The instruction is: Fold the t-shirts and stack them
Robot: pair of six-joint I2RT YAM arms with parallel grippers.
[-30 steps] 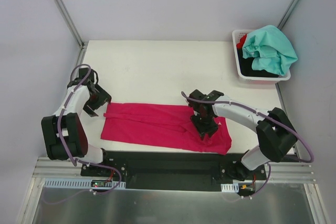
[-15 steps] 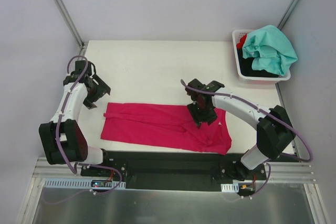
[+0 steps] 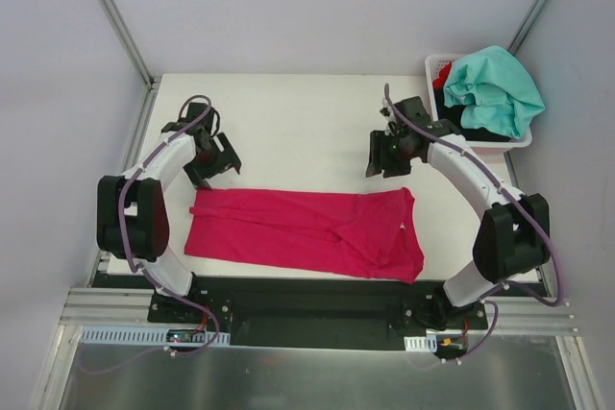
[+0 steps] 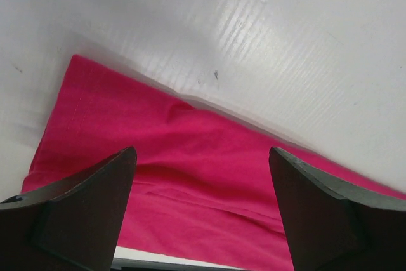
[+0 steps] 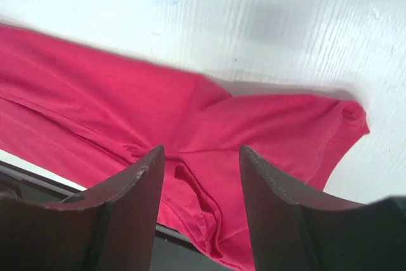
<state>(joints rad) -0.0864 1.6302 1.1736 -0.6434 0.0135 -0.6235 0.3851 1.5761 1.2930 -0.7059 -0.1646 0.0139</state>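
Find pink shirt (image 3: 298, 228) flat on table (image 3: 288, 112) nr front edge, folded to a long band running L–R. Note rumpling at R end: diagonal ridge + small bunched corner, clear in R wrist view. Leave teal shirt (image 3: 495, 88), black shirt (image 3: 452, 120) and red shirt (image 3: 442, 72) for later; all piled in basket (image 3: 480, 144) at far R corner, well apart from band.

See left hand (image 3: 213, 158) just beyond band's far L corner, fingers spread wide, holding nothing. See right hand (image 3: 384, 156) just beyond far edge nr R end, fingers apart too, likewise empty. Not touching cloth, either one.

Prob. next: crosswise fold of band, though a 2nd lengthwise fold can't be ruled out.

To do it well:
- Flatten R-end ridge first, else lump gets locked into fold.
- Come down on far edge at matching spots, both sides level.
- Pinch all layers at edge, not just top one; check in wrist views before lifting.
- Lift low and evenly, no tugging apart, so band keeps its line.
- Lay edges flush, then let go.
- Keep clear of front edge of table, w/ cloth lying close to it.
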